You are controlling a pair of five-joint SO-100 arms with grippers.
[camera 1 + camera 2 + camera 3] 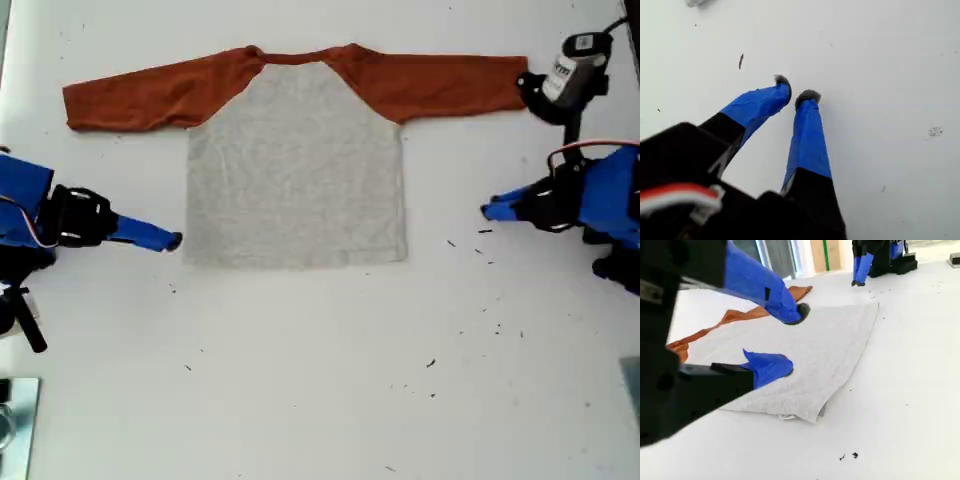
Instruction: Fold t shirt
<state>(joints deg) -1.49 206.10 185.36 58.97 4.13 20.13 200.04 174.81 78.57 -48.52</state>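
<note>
T shirt spread flat on the white table, unfolded — light heather-grey body, rust-orange raglan sleeves and collar. Collar toward the exterior view's top, hem toward its bottom. Both long sleeves stretched straight out sideways (the one on the exterior view's left slanting slightly down). Plain grey side up — a few shallow wrinkles, one hem corner slightly lifted.

No text can be read anywhere. A white label with dark marks sits on the motor at the upper right of the exterior view, but its lettering is too small and blurred to make out. The t shirt shows plain grey fabric, no print.
</note>
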